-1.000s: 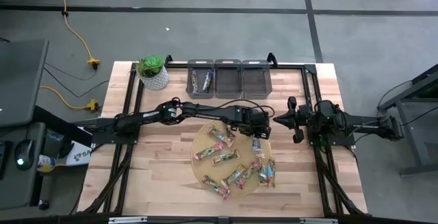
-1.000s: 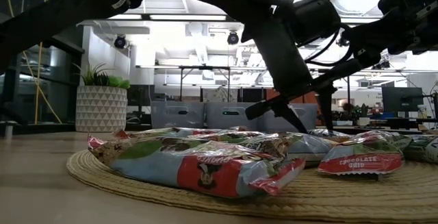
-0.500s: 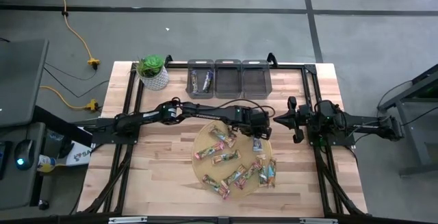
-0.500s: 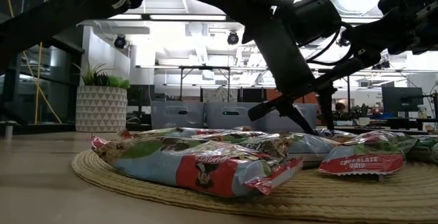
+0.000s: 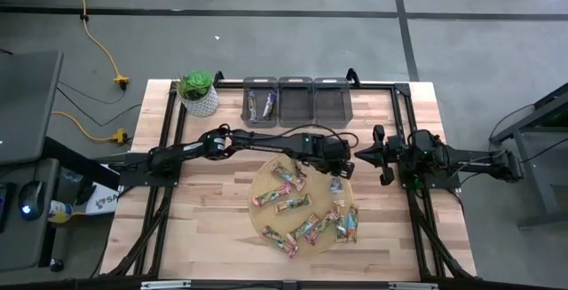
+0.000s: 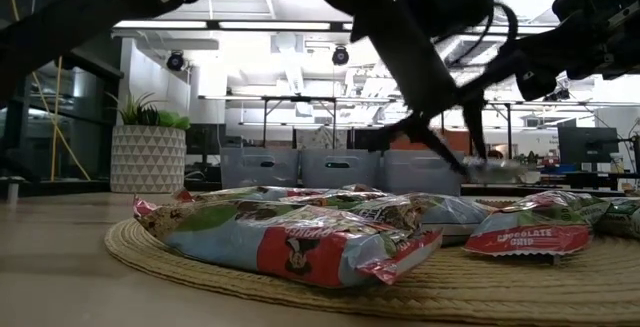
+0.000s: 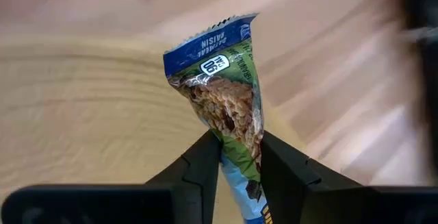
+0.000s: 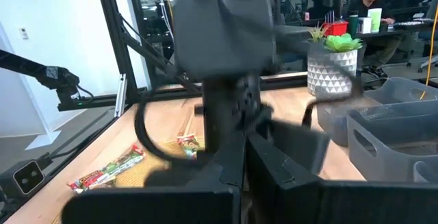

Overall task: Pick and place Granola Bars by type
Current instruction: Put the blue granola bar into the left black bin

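Several granola bars (image 5: 297, 208) in shiny wrappers lie flat on a round woven mat (image 5: 266, 223); the low view shows them close up, granola bars (image 6: 290, 242). My left gripper (image 5: 335, 175) is over the mat's far right rim, shut on one blue-and-green bar (image 7: 222, 80), also seen as a blue bar (image 5: 335, 185) from above. My right gripper (image 5: 383, 159) waits at the table's right, shut and holding nothing. Of the grey bins at the far edge, the left bin (image 5: 248, 104) holds bars. My left gripper pinches the blue-and-green bar between its two fingers (image 7: 205, 162), about mid-length (image 7: 241, 138), where the wrapper is squeezed narrower. The fingers slant down from the table's left. The bar's printed end (image 7: 209, 42) sticks out past the fingertips, and the bar hangs clear of the mat.
A potted plant (image 5: 197, 93) stands at the far left corner. The middle bin (image 5: 295, 101) and right bin (image 5: 330, 101) stand beside the left one. Black frame rails (image 5: 404, 130) cross the table near my right arm. Bare wood lies left of the mat.
My left gripper has shut on the blue-and-green bar at the mat's far right rim and risen, lifting the bar off the mat. The other bars have stayed where they were.
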Robot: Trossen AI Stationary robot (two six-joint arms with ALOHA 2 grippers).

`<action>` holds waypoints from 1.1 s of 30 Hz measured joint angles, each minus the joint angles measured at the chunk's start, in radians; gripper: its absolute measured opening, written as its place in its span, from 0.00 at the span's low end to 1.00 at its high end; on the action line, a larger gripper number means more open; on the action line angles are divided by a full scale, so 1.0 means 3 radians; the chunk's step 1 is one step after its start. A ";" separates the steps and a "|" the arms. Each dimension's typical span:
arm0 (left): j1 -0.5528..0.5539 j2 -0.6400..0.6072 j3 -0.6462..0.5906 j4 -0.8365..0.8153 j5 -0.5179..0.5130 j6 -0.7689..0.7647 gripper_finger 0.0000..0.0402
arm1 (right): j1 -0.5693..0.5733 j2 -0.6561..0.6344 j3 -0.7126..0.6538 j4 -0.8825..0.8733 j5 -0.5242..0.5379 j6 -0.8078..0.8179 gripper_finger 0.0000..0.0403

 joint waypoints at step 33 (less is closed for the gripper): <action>-0.0375 -0.2073 0.0003 -0.1510 -0.2095 0.0843 0.23 | 0.0001 0.0082 0.0000 0.0007 0.0001 0.0000 0.00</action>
